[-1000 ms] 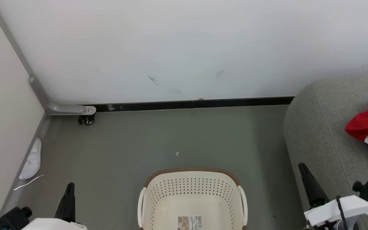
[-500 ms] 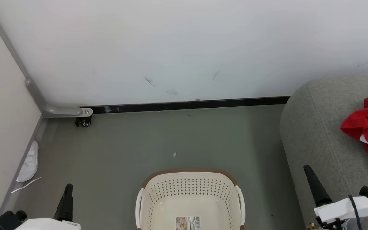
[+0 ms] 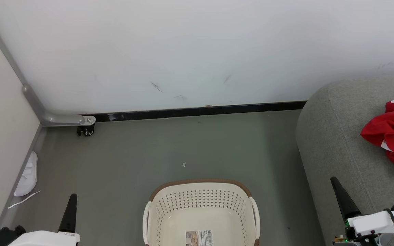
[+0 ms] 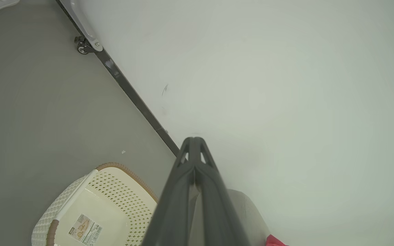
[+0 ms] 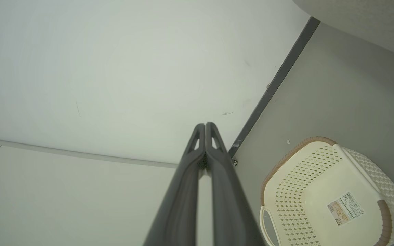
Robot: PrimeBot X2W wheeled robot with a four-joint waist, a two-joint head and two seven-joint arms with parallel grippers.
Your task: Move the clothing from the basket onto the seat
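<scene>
The cream basket [image 3: 200,186] stands on the floor at bottom centre, holding nothing but a label on its base; it shows too in the left wrist view [image 4: 115,177] and the right wrist view [image 5: 299,160]. Red clothing [image 3: 390,131] with white trim lies on the grey seat [image 3: 333,136] at the right edge. A red scrap of clothing [image 4: 275,241] peeks past the seat [image 4: 248,212]. My left gripper [image 3: 71,197] is shut at the lower left, left of the basket, its fingertips together [image 4: 193,139]. My right gripper [image 3: 335,180] is shut over the seat's front corner, tips together [image 5: 205,124], holding nothing.
A white slipper [image 3: 26,174] and a white strip [image 3: 24,199] lie by the left wall. A grey partition foot with a caster [image 3: 86,131] stands at the back left. A white wall [image 3: 197,51] with a black skirting closes the back. A paper scrap [image 3: 184,164] lies on the floor.
The whole head view has shifted slightly left and tilted, so the camera has moved. My right gripper has sunk lower and to the right in the view. Both grippers stay shut.
</scene>
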